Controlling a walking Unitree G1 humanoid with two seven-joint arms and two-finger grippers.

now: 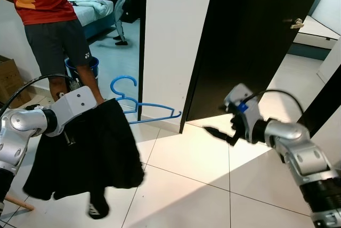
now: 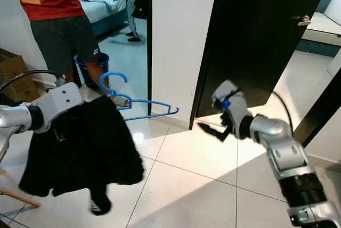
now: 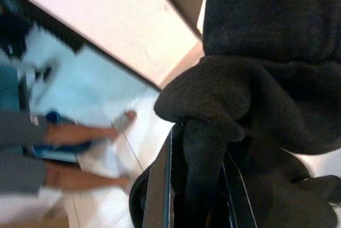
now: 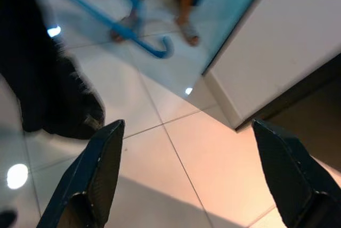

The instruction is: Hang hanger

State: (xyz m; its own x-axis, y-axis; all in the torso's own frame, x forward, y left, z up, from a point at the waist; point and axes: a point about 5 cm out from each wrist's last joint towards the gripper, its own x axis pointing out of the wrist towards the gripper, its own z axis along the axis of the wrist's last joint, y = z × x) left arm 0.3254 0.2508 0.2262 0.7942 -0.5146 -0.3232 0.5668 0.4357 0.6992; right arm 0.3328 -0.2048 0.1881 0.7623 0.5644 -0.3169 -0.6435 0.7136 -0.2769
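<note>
A blue plastic hanger carries a black garment that droops toward the floor. The hanger's hook and one arm stick out past the cloth toward the doorway. My left gripper is at the top of the garment at the left, shut on a fold of the black cloth. My right gripper hovers open over the tiles at the right, in front of the dark door, well apart from the hanger. In the right wrist view its two fingers stand wide, with the hanger and the garment beyond them.
A person in a red shirt stands at the back left beside a blue bucket. A white wall panel and an open dark door rise ahead. A cardboard box sits far left. Pale floor tiles lie below.
</note>
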